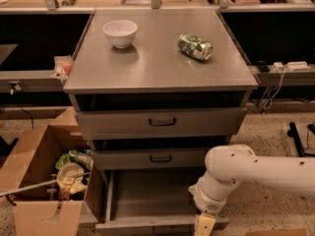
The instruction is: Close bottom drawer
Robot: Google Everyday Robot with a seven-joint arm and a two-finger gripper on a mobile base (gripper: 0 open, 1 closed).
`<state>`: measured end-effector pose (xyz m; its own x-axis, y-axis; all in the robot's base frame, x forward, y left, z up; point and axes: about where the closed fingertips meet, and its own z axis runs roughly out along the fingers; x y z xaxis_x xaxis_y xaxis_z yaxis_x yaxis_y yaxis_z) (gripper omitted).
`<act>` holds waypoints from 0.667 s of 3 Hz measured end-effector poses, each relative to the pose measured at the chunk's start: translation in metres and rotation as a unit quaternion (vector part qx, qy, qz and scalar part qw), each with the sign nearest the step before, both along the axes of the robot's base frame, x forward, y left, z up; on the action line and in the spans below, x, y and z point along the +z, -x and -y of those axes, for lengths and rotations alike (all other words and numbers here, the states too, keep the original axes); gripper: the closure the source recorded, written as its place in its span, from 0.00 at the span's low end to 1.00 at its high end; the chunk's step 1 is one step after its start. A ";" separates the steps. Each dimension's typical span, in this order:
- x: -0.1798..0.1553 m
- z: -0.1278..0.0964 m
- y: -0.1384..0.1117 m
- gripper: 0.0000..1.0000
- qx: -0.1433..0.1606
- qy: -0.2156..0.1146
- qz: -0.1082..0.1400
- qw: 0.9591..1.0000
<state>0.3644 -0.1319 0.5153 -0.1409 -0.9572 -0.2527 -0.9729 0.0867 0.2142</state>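
You've got the bottom drawer [147, 196] standing open at the lower centre of the frame, drawn out from under the cabinet. It's a wide, shallow grey metal tray, sitting level, with its floor in plain view and its front edge along the very bottom of the frame. Your gripper [204, 225] sits at that front edge, right of centre; contact can't be told.

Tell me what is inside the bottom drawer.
The bottom drawer stands open; its visible floor is bare. The arm covers its right side, and the gripper hangs at its front right corner.
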 end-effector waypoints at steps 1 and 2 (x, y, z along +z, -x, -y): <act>-0.069 0.000 0.002 0.26 0.002 -0.013 -0.023 1.000; -0.131 0.002 0.002 0.49 -0.008 -0.028 -0.045 0.999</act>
<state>0.3619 -0.1336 0.3841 -0.1808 -0.9397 -0.2904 -0.9479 0.0878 0.3062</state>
